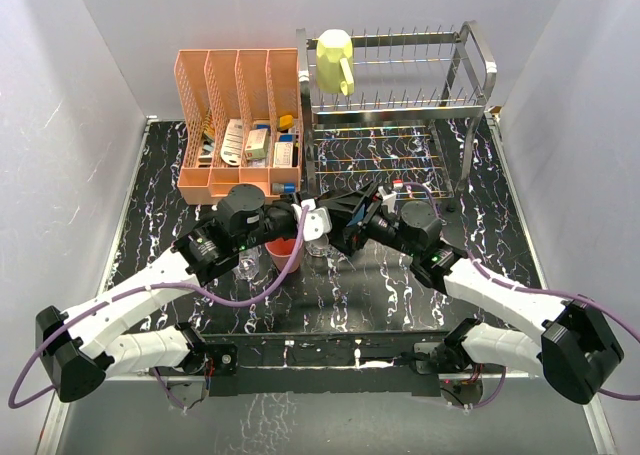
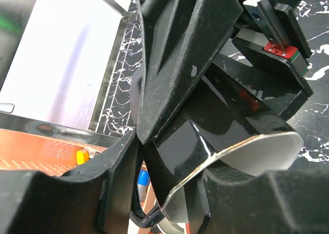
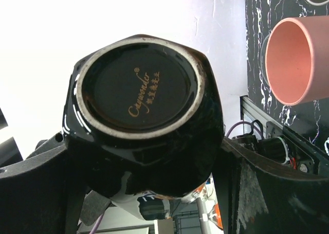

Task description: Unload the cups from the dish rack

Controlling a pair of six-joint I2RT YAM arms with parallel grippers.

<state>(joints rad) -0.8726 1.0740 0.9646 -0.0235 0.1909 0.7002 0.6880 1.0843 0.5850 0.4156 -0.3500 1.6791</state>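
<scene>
Right wrist — blk mug [image 3: 141,108] base-to-cam

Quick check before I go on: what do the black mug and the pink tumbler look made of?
The black mug looks like glazed ceramic: glossy black with sharp highlights, a rough pale unglazed ring around its base, and gold script on the bottom. The pink tumbler is matte and evenly coloured with a thick rounded rim. It is probably plastic, though matte ceramic cannot be ruled out.
</scene>
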